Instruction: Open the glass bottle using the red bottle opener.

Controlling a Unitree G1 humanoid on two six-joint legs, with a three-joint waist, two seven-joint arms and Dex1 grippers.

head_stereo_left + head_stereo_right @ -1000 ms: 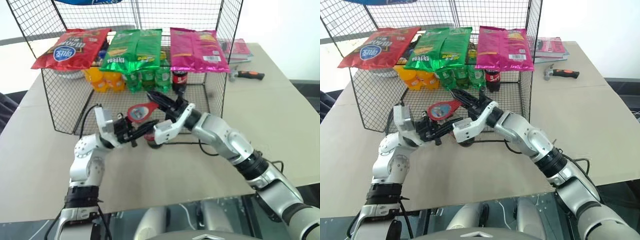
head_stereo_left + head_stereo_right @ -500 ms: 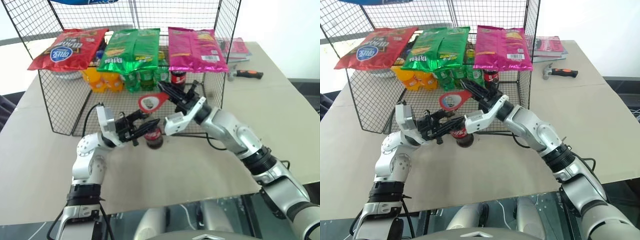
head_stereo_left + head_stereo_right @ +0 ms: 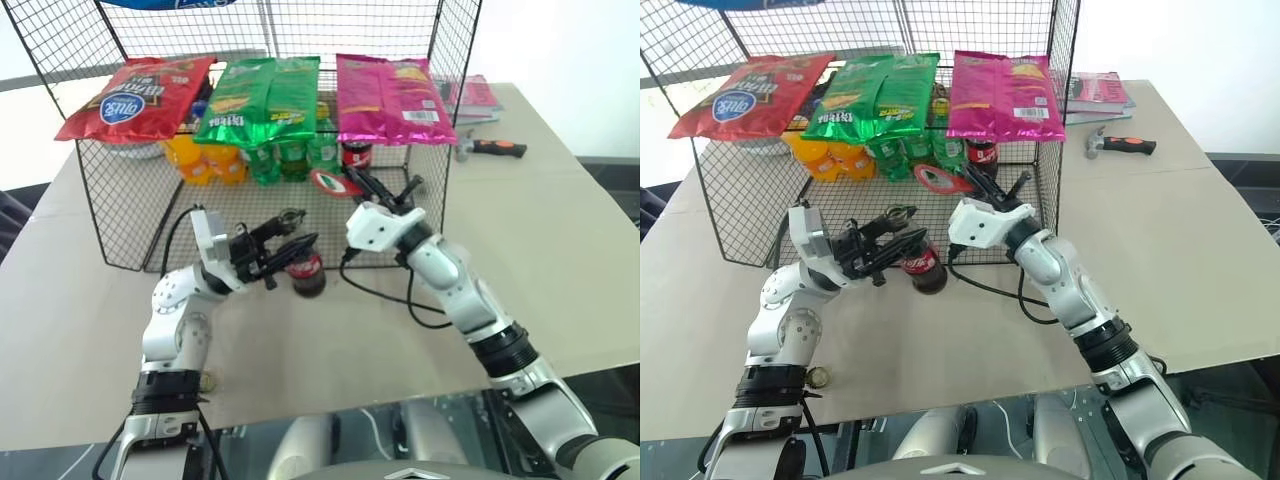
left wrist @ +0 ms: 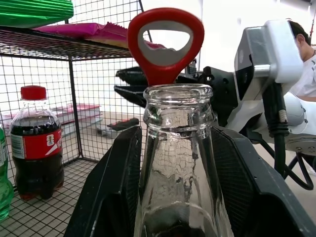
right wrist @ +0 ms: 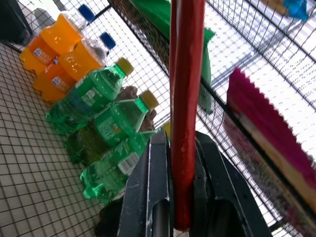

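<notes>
Near the middle of the left eye view, the left tool [image 3: 288,240] grips the glass bottle [image 3: 306,275], which stands on the worktop [image 3: 560,230] just in front of the wire rack [image 3: 120,215]; its mouth is bare, with no cap on it. Up and to the right of it, the right tool [image 3: 375,188] is clamped on the red bottle opener [image 3: 332,181], held apart from the bottle. Inside the rack stand green bottles [image 5: 106,123] and orange bottles [image 5: 59,59].

A beige table [image 3: 560,230] carried a black wire rack [image 3: 130,215]. Right of the rack lay an orange-handled hammer [image 3: 492,149] and stacked books [image 3: 478,98]; a bottle cap [image 3: 207,380] lay near its front.
</notes>
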